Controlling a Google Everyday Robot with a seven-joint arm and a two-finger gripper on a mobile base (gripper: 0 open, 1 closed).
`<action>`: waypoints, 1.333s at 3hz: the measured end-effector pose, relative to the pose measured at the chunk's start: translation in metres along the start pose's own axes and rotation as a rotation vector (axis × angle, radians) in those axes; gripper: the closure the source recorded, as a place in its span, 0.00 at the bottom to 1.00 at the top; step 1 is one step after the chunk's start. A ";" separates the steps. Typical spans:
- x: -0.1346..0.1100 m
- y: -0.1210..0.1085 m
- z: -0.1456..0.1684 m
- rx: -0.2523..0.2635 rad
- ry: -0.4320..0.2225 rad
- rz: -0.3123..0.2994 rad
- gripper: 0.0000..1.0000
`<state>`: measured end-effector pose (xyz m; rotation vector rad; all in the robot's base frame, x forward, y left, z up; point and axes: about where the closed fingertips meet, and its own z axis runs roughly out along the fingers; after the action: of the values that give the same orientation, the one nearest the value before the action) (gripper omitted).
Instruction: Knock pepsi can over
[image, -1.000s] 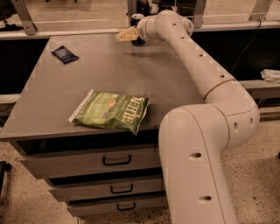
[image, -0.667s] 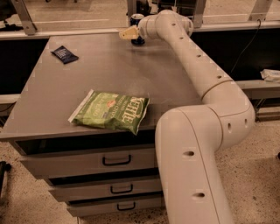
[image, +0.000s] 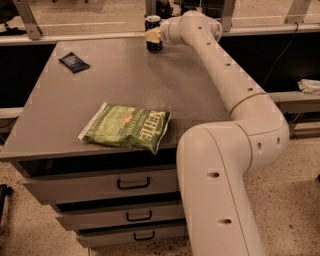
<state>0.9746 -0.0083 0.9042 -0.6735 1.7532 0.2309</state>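
The pepsi can (image: 154, 44) is small and dark blue with a silver top rim. It stands upright at the far edge of the grey table (image: 125, 80), near the middle. My gripper (image: 151, 35) is at the end of the long white arm, which reaches across the table from the right. It is right at the can's upper half, partly covering it. I cannot tell whether it touches the can.
A green chip bag (image: 127, 126) lies flat near the table's front edge. A flat dark blue packet (image: 74, 61) lies at the far left. My arm (image: 225, 80) spans the table's right side. Drawers (image: 132, 184) are below the front edge, and a rail runs behind the table.
My gripper has moved a little to the right and farther back, closing on the can. The can still stands upright. The bag and the packet have not moved.
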 end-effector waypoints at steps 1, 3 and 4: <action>-0.007 -0.005 -0.015 -0.007 -0.008 -0.029 0.89; -0.045 0.009 -0.085 -0.152 -0.048 -0.098 1.00; -0.054 0.032 -0.119 -0.287 -0.030 -0.148 1.00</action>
<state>0.8674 -0.0223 0.9840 -0.9978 1.6476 0.3932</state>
